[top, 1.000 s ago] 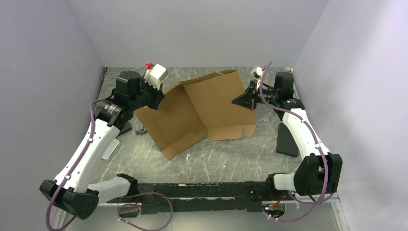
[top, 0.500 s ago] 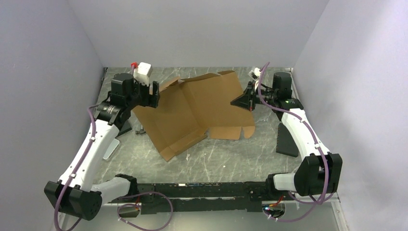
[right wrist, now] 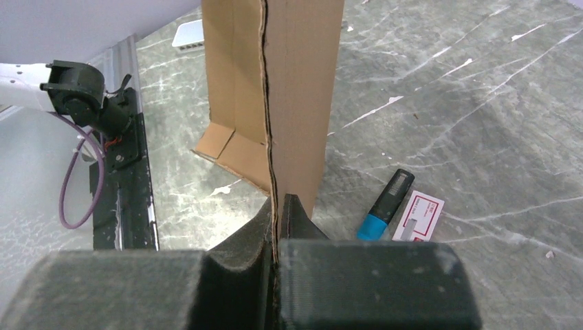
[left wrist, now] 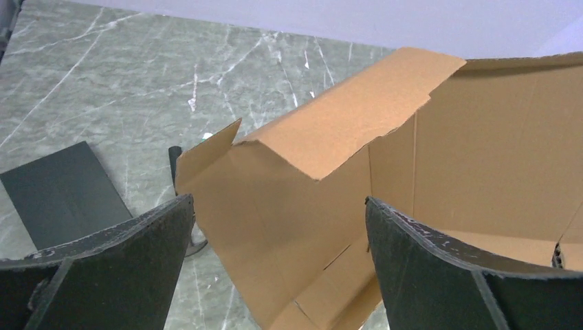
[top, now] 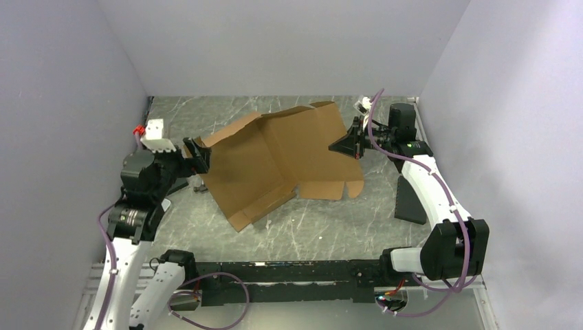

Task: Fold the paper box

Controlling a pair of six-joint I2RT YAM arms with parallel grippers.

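Observation:
The paper box (top: 282,158) is a large brown cardboard sheet, partly raised off the table with its left flap (left wrist: 344,117) bent up. My left gripper (top: 195,154) stands open just off the sheet's left edge. In the left wrist view the cardboard (left wrist: 302,206) lies ahead of the left gripper (left wrist: 278,201), with nothing between the fingers. My right gripper (top: 342,146) is shut on the sheet's right edge. The right wrist view shows the right gripper (right wrist: 276,206) pinching the thin cardboard edge (right wrist: 275,82), which rises upright from it.
A black pad (top: 411,199) lies under the right arm and another black pad (left wrist: 62,192) lies left of the box. A blue-capped marker (right wrist: 385,205) and a small white card (right wrist: 418,216) lie on the marble table (top: 309,227). Walls enclose three sides.
My left gripper opened, let go of the box's left flap, and pulled back to the left and towards the near side. The right gripper kept its hold and place.

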